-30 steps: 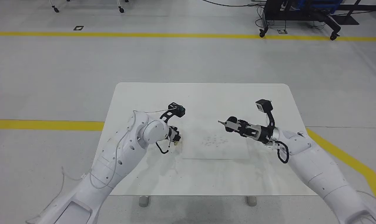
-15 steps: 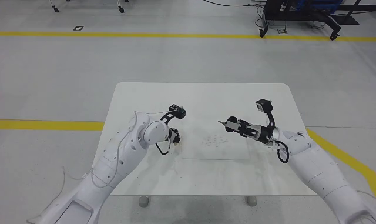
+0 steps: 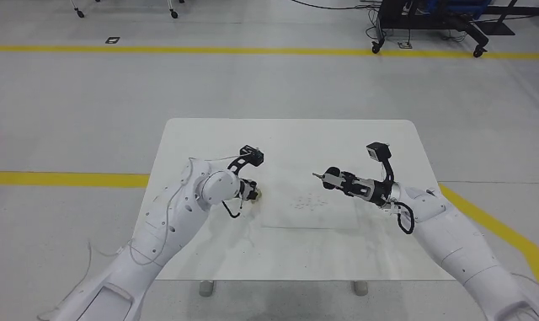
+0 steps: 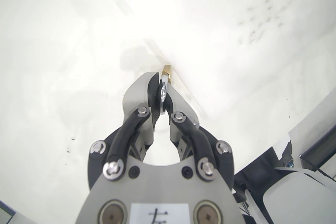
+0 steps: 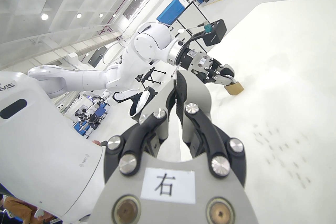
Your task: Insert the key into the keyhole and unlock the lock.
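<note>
On the table (image 3: 370, 144), left gripper (image 4: 161, 81) clamped the lock (image 5: 234, 88) left of centre, right gripper (image 5: 177, 78) pinched the apparent key (image 3: 317, 176) well apart; insertion and turning seemingly remained.

There is one small gold-coloured metal padlock (image 5: 234, 88) with a silver loop, and one small thin key (image 3: 316, 176). There is one flat white table (image 3: 370, 140) with round corners, and one patch of little dark marks (image 3: 307, 203) on it. There are two white robot arms, the left arm (image 3: 181, 224) and the right arm (image 3: 446, 228), and two grey and black grippers, the left gripper (image 4: 161, 83) and the right gripper (image 5: 176, 83).
</note>
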{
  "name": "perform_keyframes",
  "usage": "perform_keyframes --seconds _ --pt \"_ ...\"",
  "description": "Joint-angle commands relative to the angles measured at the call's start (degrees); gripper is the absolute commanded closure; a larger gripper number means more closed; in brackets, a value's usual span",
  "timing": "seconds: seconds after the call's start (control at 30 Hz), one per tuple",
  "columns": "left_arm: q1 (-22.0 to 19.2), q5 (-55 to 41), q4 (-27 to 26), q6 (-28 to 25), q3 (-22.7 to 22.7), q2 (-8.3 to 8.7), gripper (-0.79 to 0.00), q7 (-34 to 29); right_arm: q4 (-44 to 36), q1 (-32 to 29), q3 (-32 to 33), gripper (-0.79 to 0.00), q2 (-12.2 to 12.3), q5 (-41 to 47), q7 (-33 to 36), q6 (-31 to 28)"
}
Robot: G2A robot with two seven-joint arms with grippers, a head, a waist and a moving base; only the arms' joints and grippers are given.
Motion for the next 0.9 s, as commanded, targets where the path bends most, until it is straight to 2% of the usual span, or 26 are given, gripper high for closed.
perform_keyframes --seconds 0.0,0.13,0.2,0.23,0.43,0.47,0.53,0.63,0.73,0.87 --pt "0.86 -0.70 -1.19 -0.64 -2.20 0.55 0.000 2.03 0.00 0.00 0.00 0.000 0.00 0.00 0.00 0.00" --pt "4.25 -5.77 -4.76 -3.35 -8.46 1.79 0.000 8.95 0.00 0.00 0.00 0.000 0.00 0.00 0.00 0.00" --pt "6.35 -6.61 -6.10 -4.91 -11.04 2.53 0.000 10.19 0.00 0.00 0.00 0.000 0.00 0.00 0.00 0.00" --pt "7.00 -5.37 -7.35 -6.14 -11.56 2.93 0.000 8.89 0.00 0.00 0.00 0.000 0.00 0.00 0.00 0.00" --pt "7.53 -5.72 -7.20 -5.94 -11.44 2.91 0.000 9.13 0.00 0.00 0.00 0.000 0.00 0.00 0.00 0.00" --pt "8.59 -9.17 -6.43 -4.41 -11.69 2.76 0.000 9.13 -0.40 -0.06 0.00 0.000 -0.05 -0.18 -0.44 0.71" --pt "10.38 -17.38 -6.29 -4.66 -13.07 2.38 0.000 13.75 -1.98 0.23 -0.61 0.000 -0.49 0.22 -1.40 2.41" --pt "12.57 -25.17 -4.97 -6.80 -14.36 1.99 0.000 20.08 -1.21 2.11 -3.80 0.000 -2.03 0.65 -1.94 6.78" --pt "14.42 -34.72 -3.33 -11.02 -15.08 1.34 0.000 26.27 1.66 4.94 -6.64 0.000 -4.03 2.28 -3.33 7.18" --pt "15.05 -44.96 0.69 -17.33 -14.67 0.57 0.000 27.91 5.37 9.57 -9.50 0.000 -6.40 3.58 -2.32 7.01"
